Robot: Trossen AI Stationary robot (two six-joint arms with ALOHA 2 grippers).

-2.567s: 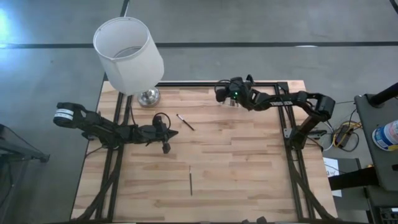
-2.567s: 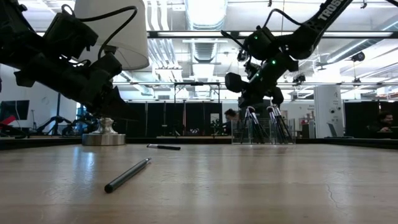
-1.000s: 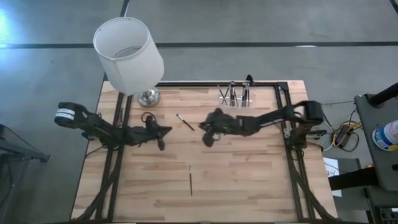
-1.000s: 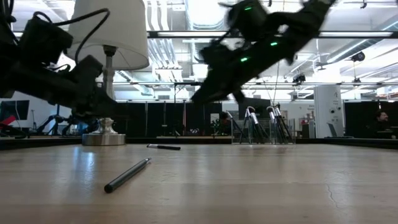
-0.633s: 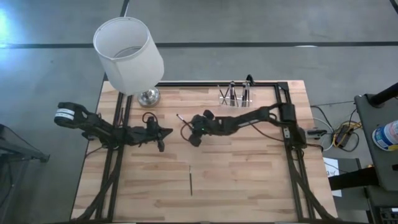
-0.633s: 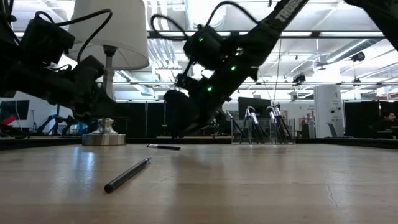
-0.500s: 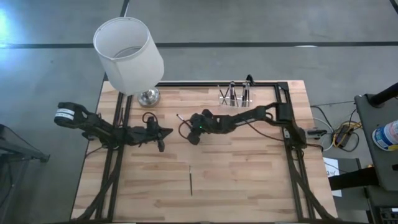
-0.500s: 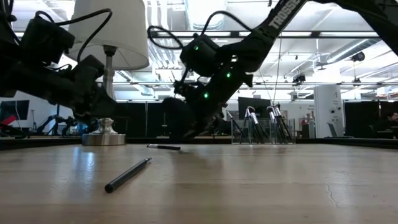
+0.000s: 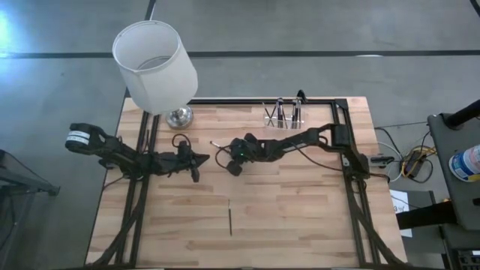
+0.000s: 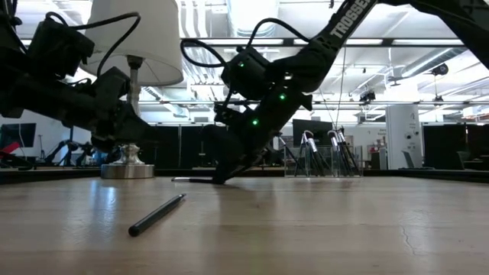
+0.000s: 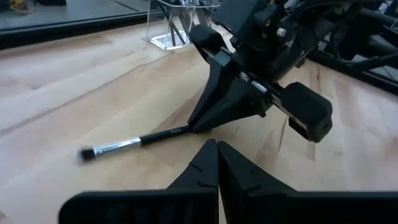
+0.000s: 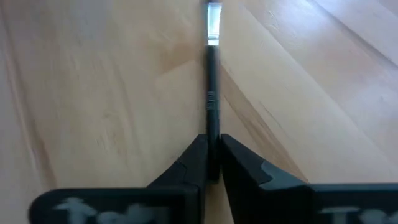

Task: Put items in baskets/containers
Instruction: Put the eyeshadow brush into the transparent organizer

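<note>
Right end effector (image 12: 212, 163) clenched on a dark brush (image 12: 211, 106) lying on the counter (image 9: 300, 210). Left end effector (image 11: 217, 163) clenched empty, hovering near. Clear holder (image 9: 283, 117) well apart.

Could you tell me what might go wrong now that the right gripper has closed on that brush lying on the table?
The right gripper pinches the brush near one end, so the long free part may swing or slip when lifted. The clear holder is already crowded with upright sticks, so the brush could knock them or miss. The shut left gripper waits close by, so a wide swing might graze it.
</note>
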